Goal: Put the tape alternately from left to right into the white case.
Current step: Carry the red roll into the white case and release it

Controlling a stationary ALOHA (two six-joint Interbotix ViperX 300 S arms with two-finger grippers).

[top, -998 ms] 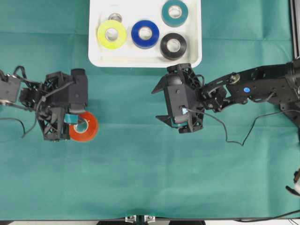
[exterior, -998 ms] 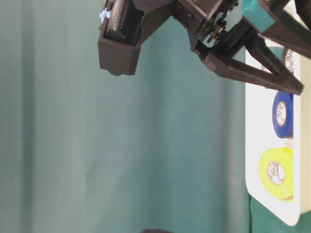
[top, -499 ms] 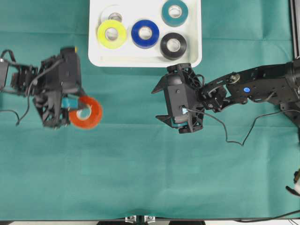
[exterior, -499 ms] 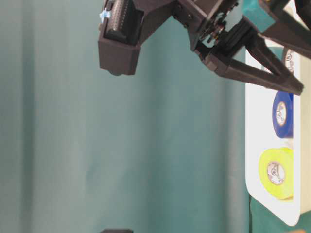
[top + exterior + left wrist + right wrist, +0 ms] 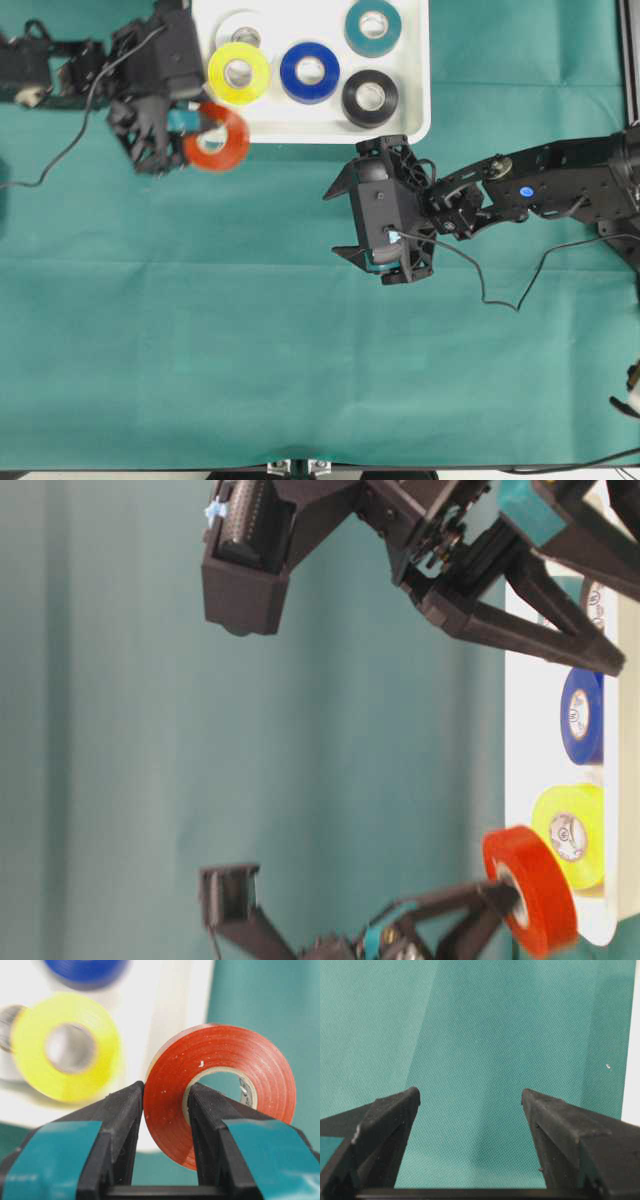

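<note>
A: Tape rolls first: we count four lying flat in the white case (image 5: 410,125), namely the yellow roll (image 5: 239,73), the blue roll (image 5: 309,72), the teal roll (image 5: 373,27) and the black roll (image 5: 370,97). A white roll (image 5: 240,33) peeks out from behind the yellow one (we see only part of it).

B: And the orange-red roll (image 5: 216,137)? We see it at the case's lower left corner, overlapping the rim in the overhead view.

A: Yes. The left end effector (image 5: 197,127) is clamped on it; in the wrist view one finger (image 5: 212,1125) sits inside the core and the other presses the outer face, so the ring's wall is pinched between them. In the table-level view the roll stands on edge, off the cloth, beside the yellow roll.

B: We find the right end effector (image 5: 385,262) below the case, over the green cloth (image 5: 300,360) that covers the bench.

A: Its jaws stand wide apart, with nothing between them but cloth (the wrist view makes that plain).
</note>
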